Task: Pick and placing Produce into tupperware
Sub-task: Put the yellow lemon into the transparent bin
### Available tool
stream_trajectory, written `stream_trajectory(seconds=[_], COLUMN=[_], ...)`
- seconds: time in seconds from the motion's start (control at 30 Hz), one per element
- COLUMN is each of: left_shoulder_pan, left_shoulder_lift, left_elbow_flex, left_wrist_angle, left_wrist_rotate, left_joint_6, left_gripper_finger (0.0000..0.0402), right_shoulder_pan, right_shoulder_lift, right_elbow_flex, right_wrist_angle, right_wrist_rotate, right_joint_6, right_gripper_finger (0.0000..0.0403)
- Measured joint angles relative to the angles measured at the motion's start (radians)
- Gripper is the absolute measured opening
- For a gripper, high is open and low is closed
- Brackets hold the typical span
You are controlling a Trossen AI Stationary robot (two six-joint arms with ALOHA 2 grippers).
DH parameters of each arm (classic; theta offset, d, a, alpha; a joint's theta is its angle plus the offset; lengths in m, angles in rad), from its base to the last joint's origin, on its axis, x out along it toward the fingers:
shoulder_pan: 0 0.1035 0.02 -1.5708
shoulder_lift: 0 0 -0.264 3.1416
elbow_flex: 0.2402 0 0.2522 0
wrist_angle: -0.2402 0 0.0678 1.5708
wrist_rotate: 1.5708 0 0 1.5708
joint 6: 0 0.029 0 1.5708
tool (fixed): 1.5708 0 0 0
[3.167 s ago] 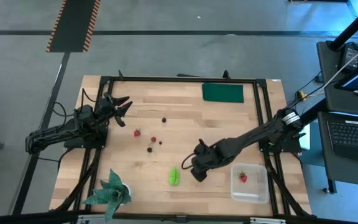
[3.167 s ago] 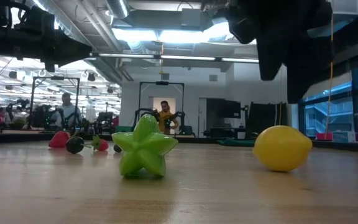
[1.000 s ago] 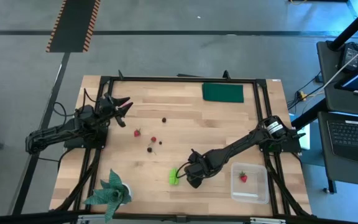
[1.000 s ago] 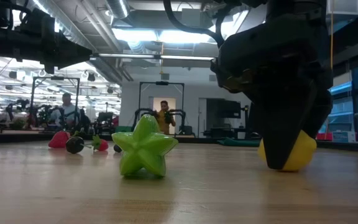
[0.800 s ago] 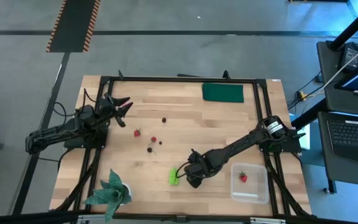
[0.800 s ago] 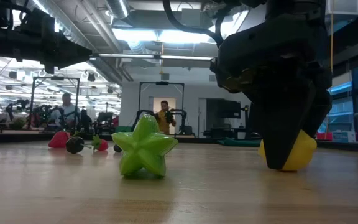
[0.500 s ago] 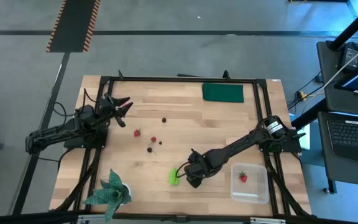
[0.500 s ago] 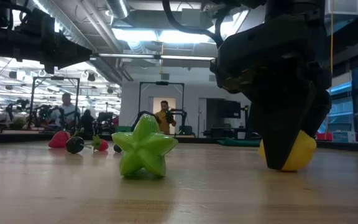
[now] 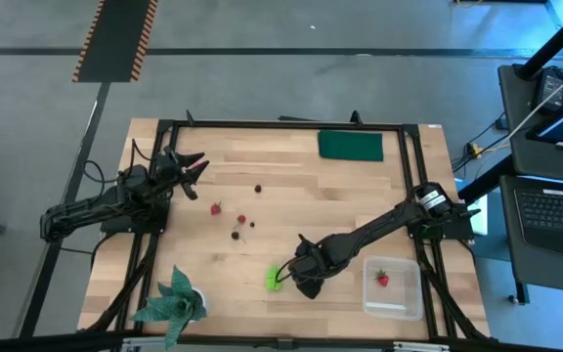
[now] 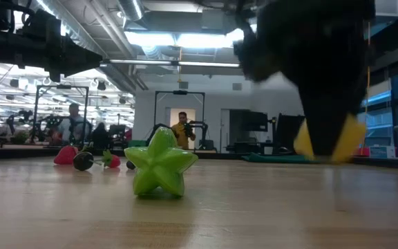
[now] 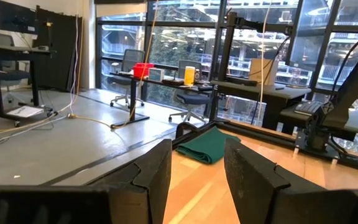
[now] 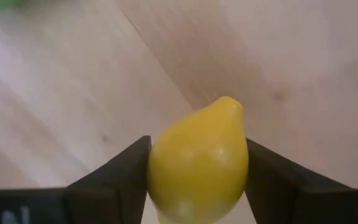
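Yellow lemon [image 12: 197,162] sits clamped in our right claw [image 9: 306,281], lifted off the wooden surface [image 9: 291,200]; our left claw [image 9: 186,164], slightly parted, holds nothing.

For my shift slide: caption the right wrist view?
Right gripper clamps the lemon between its fingers above the table.

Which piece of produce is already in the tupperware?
The red berry alone lies inside the tupperware; the other red berries sit on the wood, and the right gripper grips the lemon.
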Motion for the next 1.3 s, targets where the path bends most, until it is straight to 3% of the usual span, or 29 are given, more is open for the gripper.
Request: stream_trajectory(seconds=[0.43, 0.63, 0.87, 1.1, 1.3], left_shoulder_pan=[0.000, 0.000, 0.000, 0.000, 0.000], left_shoulder_lift=[0.000, 0.000, 0.000, 0.000, 0.000], left_elbow_flex=[0.000, 0.000, 0.000, 0.000, 0.000], left_wrist_angle=[0.000, 0.000, 0.005, 0.007, 0.007], left_wrist_rotate=[0.000, 0.000, 0.000, -0.003, -0.004], left_joint_6=[-0.002, -0.002, -0.002, -0.002, -0.024], left_gripper_finger=[0.0140, 0.0140, 0.0140, 0.0140, 0.0140], right_shoulder_pan=[-0.004, 0.082, 0.213, 0.329, 0.430], right_shoulder_lift=[-0.003, -0.063, -0.169, -0.277, -0.358], right_elbow_flex=[0.630, 0.792, 0.665, 0.317, 0.062], right_wrist_angle=[-0.610, -0.611, -0.615, -0.619, -0.600], right_wrist_rotate=[0.102, 0.158, 0.186, 0.054, -0.010], right_joint_6=[-0.130, -0.020, 0.206, 0.493, 0.728], right_gripper_finger=[0.0217, 0.0219, 0.0212, 0.0226, 0.0212])
